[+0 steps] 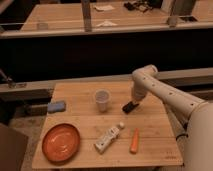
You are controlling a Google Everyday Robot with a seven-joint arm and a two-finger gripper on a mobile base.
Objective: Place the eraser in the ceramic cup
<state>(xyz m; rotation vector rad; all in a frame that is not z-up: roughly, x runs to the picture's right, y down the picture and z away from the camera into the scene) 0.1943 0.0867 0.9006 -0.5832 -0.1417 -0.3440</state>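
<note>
The ceramic cup stands upright near the middle of the wooden table, white and handleless. To its right the eraser, a small black block, lies at a slant on the tabletop, about a cup's width from the cup. My gripper points down at the eraser's right end, right above it or touching it. It is not gripping the eraser. The white arm reaches in from the right edge of the view.
A blue-grey block lies at the table's left edge. A flat orange plate sits at the front left. A white bottle and an orange stick-shaped object lie near the front. A dark railing runs behind the table.
</note>
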